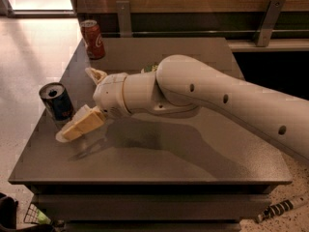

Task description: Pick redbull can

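The redbull can [57,103], slim with a dark blue and silver body and a silver top, stands upright near the left edge of the grey table [159,163]. My gripper [77,103] is open just to the right of the can, with its fingers spread wide. The lower finger [81,126] reaches down beside the can's base. The upper finger [96,74] sits behind and to the right of the can. The gripper holds nothing. The white arm [203,91] stretches in from the right across the table.
A red cola can [92,38] stands at the table's far left corner. Something green [150,68] peeks out behind the arm. A wooden wall with metal brackets [266,18] runs behind the table. Floor lies past the left edge.
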Motion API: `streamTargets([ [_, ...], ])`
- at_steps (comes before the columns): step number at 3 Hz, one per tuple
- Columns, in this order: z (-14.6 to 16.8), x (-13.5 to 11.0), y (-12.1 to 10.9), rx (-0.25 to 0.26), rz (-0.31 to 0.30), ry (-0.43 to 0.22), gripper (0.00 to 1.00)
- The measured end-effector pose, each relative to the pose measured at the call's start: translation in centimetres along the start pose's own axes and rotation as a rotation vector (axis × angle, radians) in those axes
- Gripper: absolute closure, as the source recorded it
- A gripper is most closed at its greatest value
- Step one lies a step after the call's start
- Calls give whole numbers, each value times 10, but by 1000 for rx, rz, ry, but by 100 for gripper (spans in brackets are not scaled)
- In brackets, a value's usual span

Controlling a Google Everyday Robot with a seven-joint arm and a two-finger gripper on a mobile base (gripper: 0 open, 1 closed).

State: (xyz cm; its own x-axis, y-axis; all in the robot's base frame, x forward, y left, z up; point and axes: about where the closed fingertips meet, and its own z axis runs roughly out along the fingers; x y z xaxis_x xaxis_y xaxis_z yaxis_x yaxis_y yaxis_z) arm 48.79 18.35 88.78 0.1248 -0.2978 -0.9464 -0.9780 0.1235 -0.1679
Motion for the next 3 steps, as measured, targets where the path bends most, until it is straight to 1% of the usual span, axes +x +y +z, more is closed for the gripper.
streamTargets([
  [1,32,2,9,-52,45,-63,0],
  [2,33,1,11,-57,44,-62,26],
  [3,35,0,12,-60,43,-63,49],
])
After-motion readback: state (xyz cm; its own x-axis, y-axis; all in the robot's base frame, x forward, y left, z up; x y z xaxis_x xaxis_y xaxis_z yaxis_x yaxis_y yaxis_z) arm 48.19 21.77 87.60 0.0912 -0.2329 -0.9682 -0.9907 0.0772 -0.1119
